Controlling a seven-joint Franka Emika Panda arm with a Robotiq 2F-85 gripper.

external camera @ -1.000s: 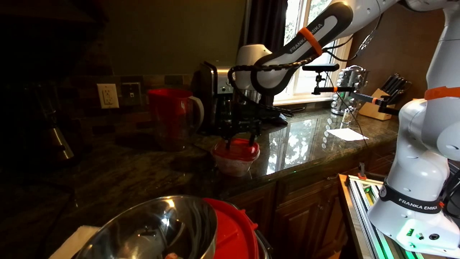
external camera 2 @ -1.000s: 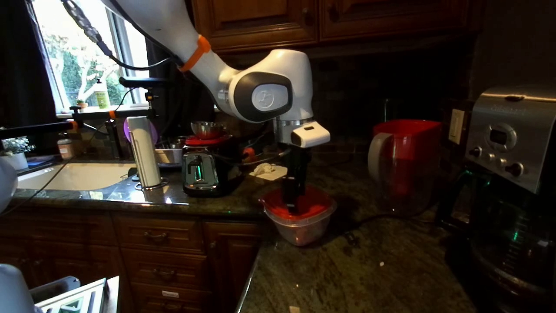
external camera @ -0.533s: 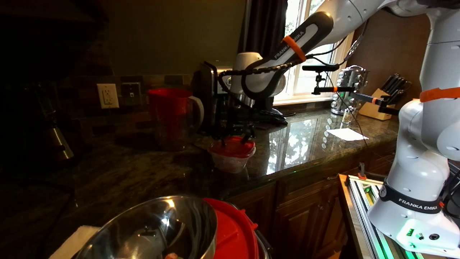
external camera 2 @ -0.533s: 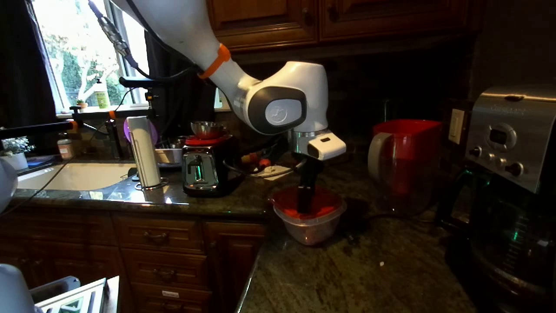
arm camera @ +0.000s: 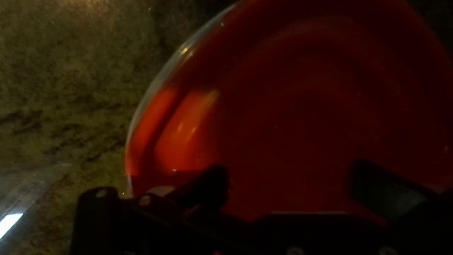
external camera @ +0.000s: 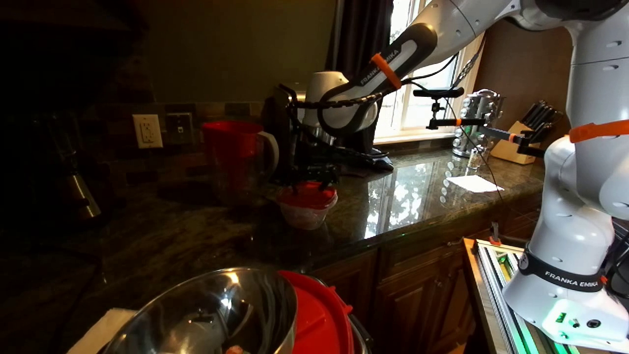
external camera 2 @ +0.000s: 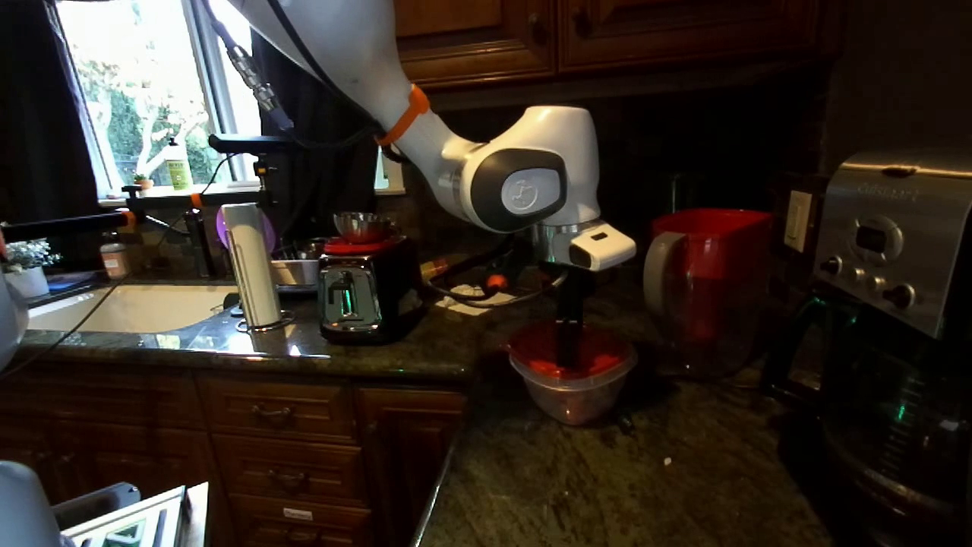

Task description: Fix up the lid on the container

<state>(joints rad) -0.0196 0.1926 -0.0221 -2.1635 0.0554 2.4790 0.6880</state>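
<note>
Gripping nothing, wide-parted fingers [arm camera: 212,187] point at the red lid [arm camera: 283,117] above mottled countertop [external camera 2: 623,486] (bright window [external camera 2: 140,91] beyond).

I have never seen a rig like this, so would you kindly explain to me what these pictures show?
The machine is one robot arm, steered by a person, with a dark two-fingered end effector at its tip. Two pictures come from cameras standing outside the robot, looking at the scene from different places; the close-up comes from a camera on its wrist.

On the kitchen counter stands a clear plastic container with a red lid on top. Near it is a red pitcher, visible in both exterior views; an exterior view also shows a coffee maker and a toaster.

Nothing appears gripped: the fingers are apart over the lid. Whether they touch it, and whether the lid is fully sealed, I cannot tell.
</note>
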